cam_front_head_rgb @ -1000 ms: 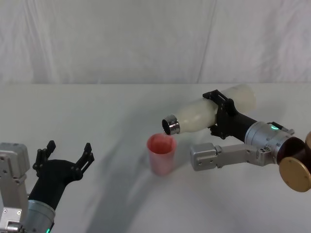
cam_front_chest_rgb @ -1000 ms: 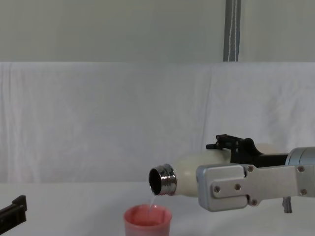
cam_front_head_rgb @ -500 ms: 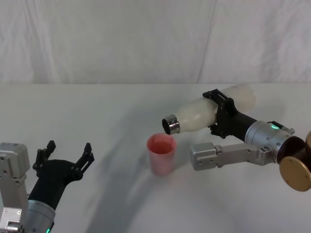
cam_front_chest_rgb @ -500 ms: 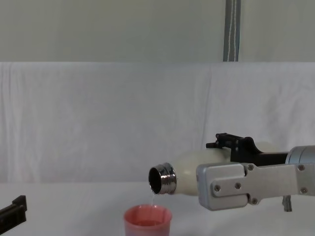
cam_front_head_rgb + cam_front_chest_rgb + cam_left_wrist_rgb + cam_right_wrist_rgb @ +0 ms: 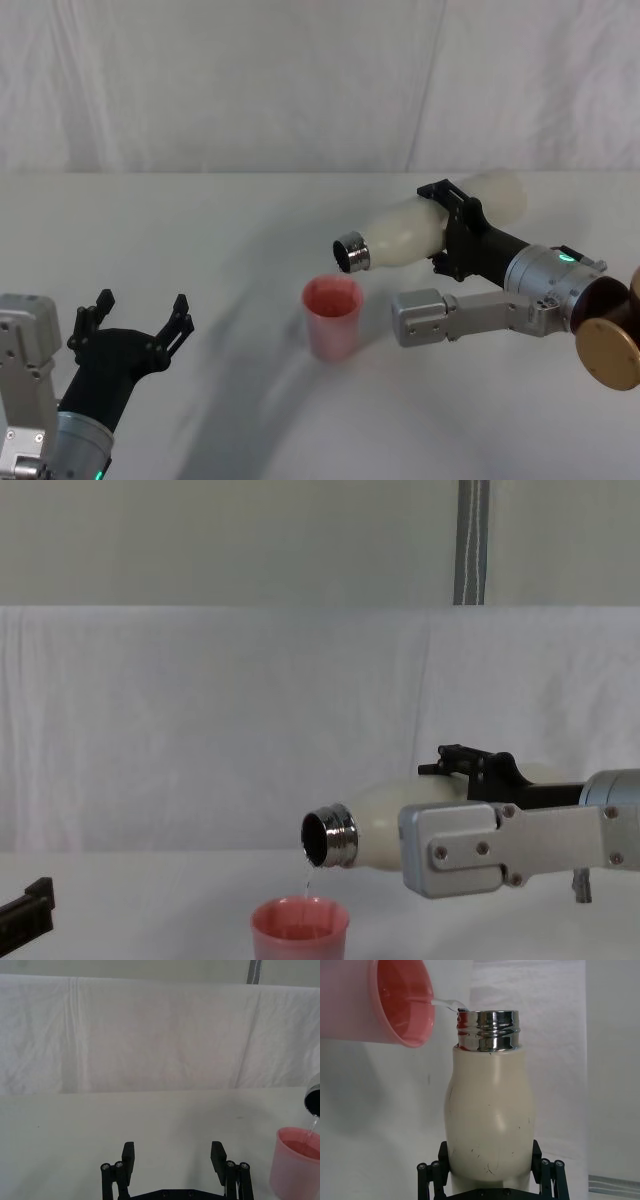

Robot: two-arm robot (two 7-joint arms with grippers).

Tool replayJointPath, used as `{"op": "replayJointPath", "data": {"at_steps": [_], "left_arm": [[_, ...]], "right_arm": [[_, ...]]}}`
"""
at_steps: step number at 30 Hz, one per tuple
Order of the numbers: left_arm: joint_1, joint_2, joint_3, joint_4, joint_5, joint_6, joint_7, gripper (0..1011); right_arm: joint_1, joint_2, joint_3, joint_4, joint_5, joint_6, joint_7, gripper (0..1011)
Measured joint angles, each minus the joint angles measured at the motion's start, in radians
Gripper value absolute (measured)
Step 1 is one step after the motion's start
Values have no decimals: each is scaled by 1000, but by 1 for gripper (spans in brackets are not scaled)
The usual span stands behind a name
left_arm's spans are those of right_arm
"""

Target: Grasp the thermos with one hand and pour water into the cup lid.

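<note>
My right gripper point(image 5: 455, 232) is shut on the cream-white thermos point(image 5: 430, 232), holding it tipped nearly level above the table. Its steel neck point(image 5: 330, 836) points left and hangs just over the pink cup lid point(image 5: 332, 317). A thin stream of water falls from the neck into the cup lid point(image 5: 300, 930). The right wrist view shows the thermos point(image 5: 489, 1117) between the black fingers point(image 5: 431, 1176) and the cup lid point(image 5: 395, 1002) beyond the mouth. My left gripper point(image 5: 135, 317) rests open near the table's front left, far from both; it shows as the gripper point(image 5: 173, 1155) in the left wrist view, with the cup lid point(image 5: 296, 1162) off to one side.
A white cloth hangs as a backdrop behind the table. A grey pole point(image 5: 470, 540) stands behind the backdrop. Bare table lies between the left gripper and the cup lid.
The thermos and right gripper have risen slightly, lifting the neck a little higher above the cup lid. Water keeps trickling. The left arm has not moved.
</note>
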Motion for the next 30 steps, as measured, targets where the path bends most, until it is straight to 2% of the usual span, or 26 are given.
{"op": "replayJointPath", "data": {"at_steps": [30], "left_arm": [[0, 0, 0, 0, 0, 0, 0, 1001]], "right_arm": [[15, 2, -6, -2, -2, -5, 5, 951]]}}
